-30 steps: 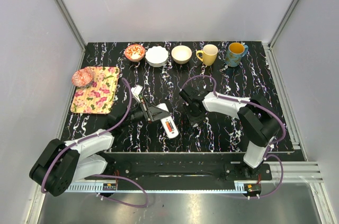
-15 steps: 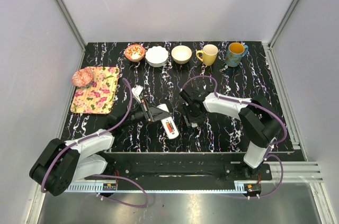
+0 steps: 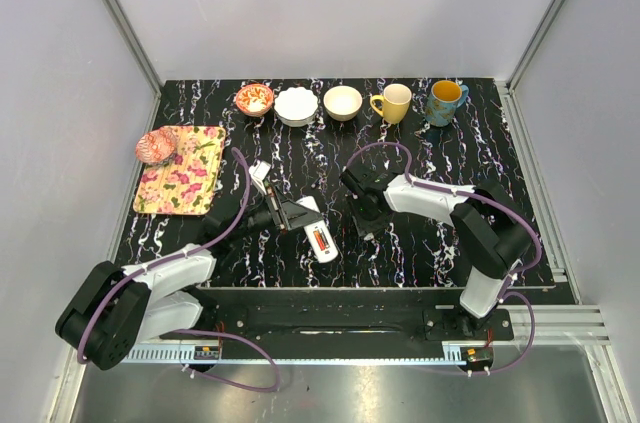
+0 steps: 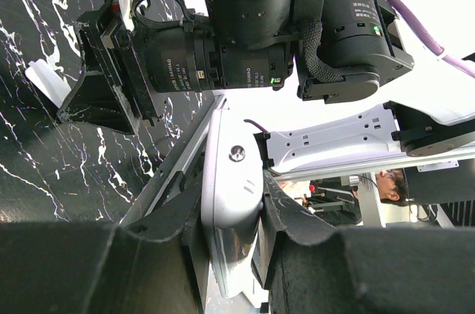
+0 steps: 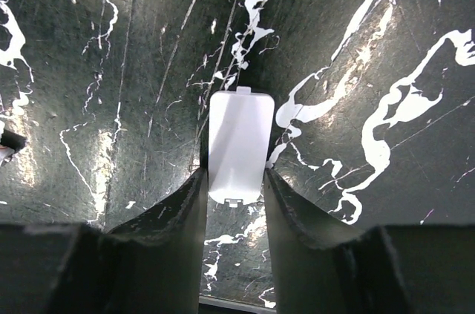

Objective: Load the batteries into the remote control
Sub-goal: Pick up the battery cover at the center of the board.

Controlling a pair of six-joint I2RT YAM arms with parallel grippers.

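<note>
Left hand (image 4: 231, 188) clamped shut, reaching forward; right hand (image 5: 234, 177) angled down, fingers (image 5: 167, 225) slightly apart.

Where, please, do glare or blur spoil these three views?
Top external: even light, sharp, no glare. Left wrist: the background burns out to white, and the remote control shows a sheen. Right wrist: bright glare patches lie on the glossy table; the white tab is sharp.

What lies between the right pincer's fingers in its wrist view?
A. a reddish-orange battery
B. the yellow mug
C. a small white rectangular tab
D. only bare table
C: the small white rectangular tab lies on the black marbled table, flanked on both sides by the fingers of the right pincer.
</note>
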